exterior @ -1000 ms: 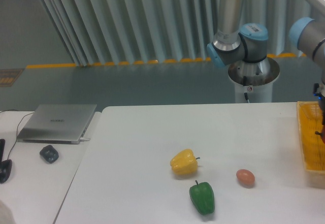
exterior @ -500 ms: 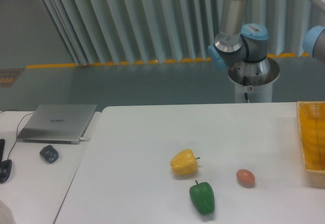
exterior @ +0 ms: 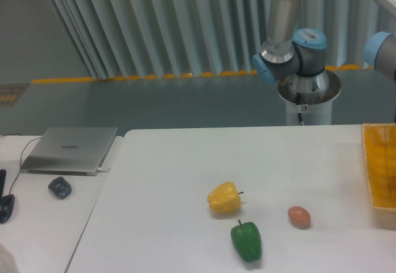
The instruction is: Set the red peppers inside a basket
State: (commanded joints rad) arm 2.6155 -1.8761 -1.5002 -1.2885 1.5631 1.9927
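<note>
I see even, diffuse overhead light; the white table (exterior: 185, 161) reads bright but not blown out. Shadows under the yellow pepper (exterior: 224, 198) on the table are faint (soft-edged). Overall slightly soft focus, mild noise, cool cast.

No legible text; laptop (exterior: 71, 148) lid logo too blurred.

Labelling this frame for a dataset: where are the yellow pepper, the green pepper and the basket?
yellow pepper (exterior: 224, 198), fixed camera, middle of its body
green pepper (exterior: 247, 241), fixed camera, middle of its body
basket (exterior: 381, 168), fixed camera, mesh wall
</note>
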